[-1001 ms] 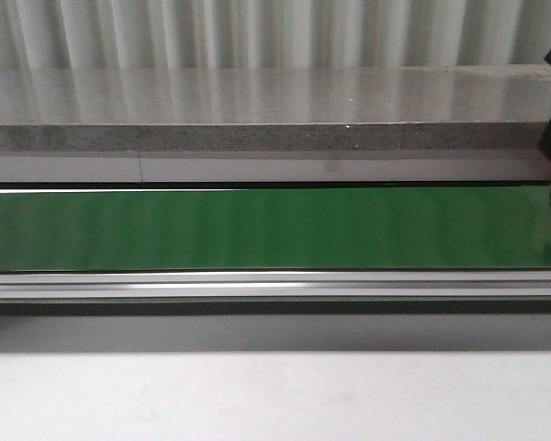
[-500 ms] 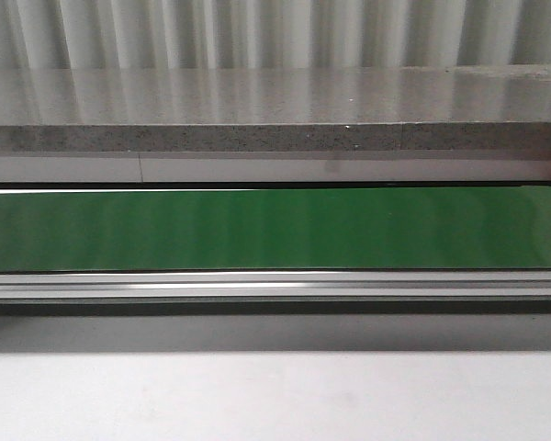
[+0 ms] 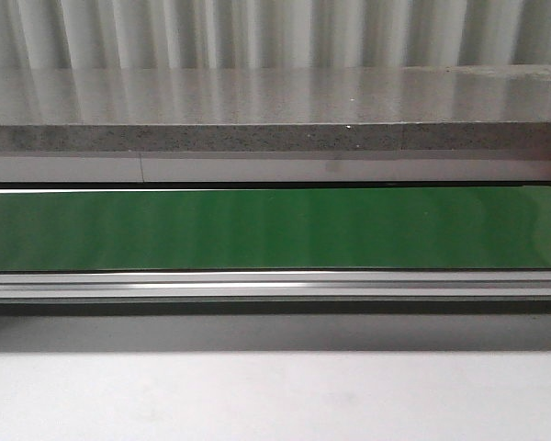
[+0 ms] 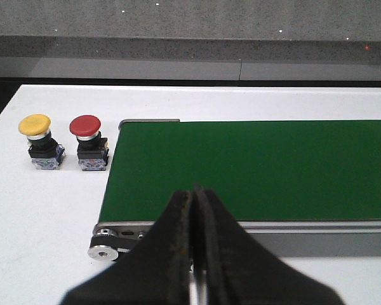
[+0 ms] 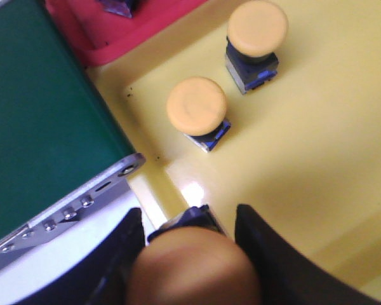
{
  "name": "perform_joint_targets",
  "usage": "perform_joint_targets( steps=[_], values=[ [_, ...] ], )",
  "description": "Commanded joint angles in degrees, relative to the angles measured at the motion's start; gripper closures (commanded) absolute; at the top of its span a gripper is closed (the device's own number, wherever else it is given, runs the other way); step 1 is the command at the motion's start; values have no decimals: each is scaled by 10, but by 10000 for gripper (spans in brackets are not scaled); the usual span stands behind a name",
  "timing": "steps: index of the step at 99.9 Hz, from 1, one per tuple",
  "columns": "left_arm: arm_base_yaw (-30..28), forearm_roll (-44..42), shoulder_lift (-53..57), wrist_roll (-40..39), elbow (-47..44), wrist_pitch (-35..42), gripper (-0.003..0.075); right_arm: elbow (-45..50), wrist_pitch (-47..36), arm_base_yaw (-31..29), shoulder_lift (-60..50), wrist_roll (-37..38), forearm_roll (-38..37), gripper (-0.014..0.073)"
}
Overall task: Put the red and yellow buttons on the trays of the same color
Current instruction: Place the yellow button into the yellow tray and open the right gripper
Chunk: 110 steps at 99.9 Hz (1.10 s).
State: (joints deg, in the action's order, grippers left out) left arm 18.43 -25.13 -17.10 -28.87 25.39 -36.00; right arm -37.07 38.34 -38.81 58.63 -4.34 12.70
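Yellow button (image 5: 193, 267) held between the two dark fingers (image 5: 276, 254) of the right gripper (image 5: 189, 260), its blurred cap filling the gap, a piece of its dark body visible just past the cap. Clamped on both sides, suspended over the yellow tray (image 5: 317, 152) near the tray's corner. Further out on the same tray, two more yellow buttons: the nearer one (image 5: 197, 108) and the farther one (image 5: 257, 28), both standing upright on dark square bases with blue parts, apart from each other. Beyond the tray's edge, a red tray (image 5: 89, 38) with something dark and bluish on it, cut off by the frame, not possible to identify. Beside both trays, the end of the green conveyor belt (image 5: 38, 108) with its metal side rail (image 5: 82, 203).

Left gripper (image 4: 192, 254) with fingers pressed together, nothing between them, hanging above the near rail of the conveyor at its other end. Past the fingertips, the green belt surface (image 4: 254, 168) and a small roller (image 4: 103, 248) at the corner. Beside the belt end, on the white table (image 4: 44, 216), a red button (image 4: 86, 143) and one further yellow button (image 4: 38, 141), side by side, upright, close but not touching.

From the front camera, only the bare green belt (image 3: 275, 230), the aluminium rail (image 3: 275, 287) and a grey stone ledge (image 3: 275, 110) behind; neither arm in sight.
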Motion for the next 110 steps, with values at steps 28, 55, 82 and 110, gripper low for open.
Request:
perform_joint_targets(
  steps=[28,55,82,110],
  values=[
    [5,-7,-5,-1,17,37,740,-13,-77,-52,79,12,1,424],
    [5,-7,-5,-1,17,37,740,-13,-89,-52,137,15,1,424],
    [5,-7,-5,-1,17,37,740,-13,-93,-52,175,16,1,419],
    [5,-7,-5,-1,17,37,740,-13,-111,-52,176,16,1,419]
  ],
)
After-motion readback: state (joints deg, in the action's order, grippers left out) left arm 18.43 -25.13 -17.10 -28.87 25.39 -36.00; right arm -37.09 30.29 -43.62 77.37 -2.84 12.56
